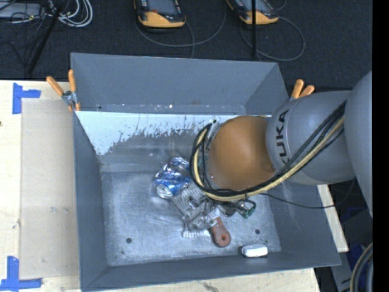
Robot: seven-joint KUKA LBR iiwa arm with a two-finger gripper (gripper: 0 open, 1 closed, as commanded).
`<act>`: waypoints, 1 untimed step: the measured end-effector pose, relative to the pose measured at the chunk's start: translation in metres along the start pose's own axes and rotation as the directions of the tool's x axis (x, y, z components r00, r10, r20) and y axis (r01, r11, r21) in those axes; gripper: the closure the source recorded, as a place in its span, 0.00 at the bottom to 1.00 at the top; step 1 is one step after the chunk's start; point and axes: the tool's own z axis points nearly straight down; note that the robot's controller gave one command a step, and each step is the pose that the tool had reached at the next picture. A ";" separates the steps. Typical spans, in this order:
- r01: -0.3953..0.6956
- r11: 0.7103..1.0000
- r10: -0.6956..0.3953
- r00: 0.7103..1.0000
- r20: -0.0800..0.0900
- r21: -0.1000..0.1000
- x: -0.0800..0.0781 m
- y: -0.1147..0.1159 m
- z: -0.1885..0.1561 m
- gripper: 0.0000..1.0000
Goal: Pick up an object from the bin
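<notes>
The gripper sits low over the middle of the bin floor, below the arm's orange wrist cover and its looped cables; whether it is spread or closed cannot be told. A crushed blue-and-white can lies just beside it to the upper left, and a reddish-brown, handle-shaped piece lies just beside it to the lower right. A small white oblong object rests apart, near the front wall of the grey bin.
</notes>
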 end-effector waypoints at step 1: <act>-0.001 1.000 0.001 1.000 0.001 0.000 0.000 0.000 0.000 1.00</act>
